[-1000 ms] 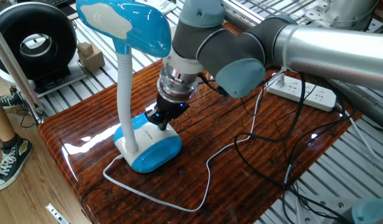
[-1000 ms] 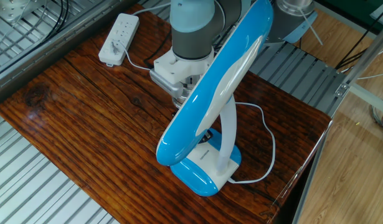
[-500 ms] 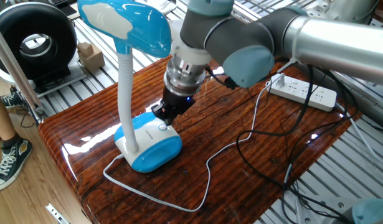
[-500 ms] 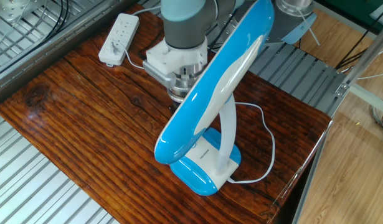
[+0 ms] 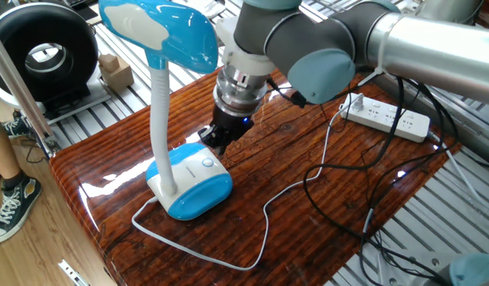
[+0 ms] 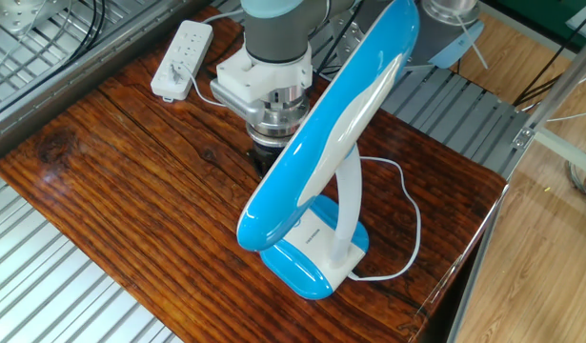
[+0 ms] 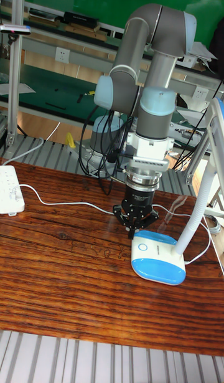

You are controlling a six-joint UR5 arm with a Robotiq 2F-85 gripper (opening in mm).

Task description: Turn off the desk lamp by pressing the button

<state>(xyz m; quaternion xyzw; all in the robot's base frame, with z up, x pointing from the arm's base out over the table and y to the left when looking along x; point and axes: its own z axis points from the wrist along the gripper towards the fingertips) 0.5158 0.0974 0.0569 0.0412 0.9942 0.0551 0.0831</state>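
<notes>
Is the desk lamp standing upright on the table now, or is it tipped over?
Upright. The desk lamp sits with its base flat on the table, and its white neck rises to the blue head above. The end effector is beside the base.

No text, brand or number can be read in any view: the desk lamp [image 7: 159, 258] carries a faint small marking on the white top of its base, at lower right of the tall fixed view and center-left of one fixed view, but it is too small to read.
</notes>
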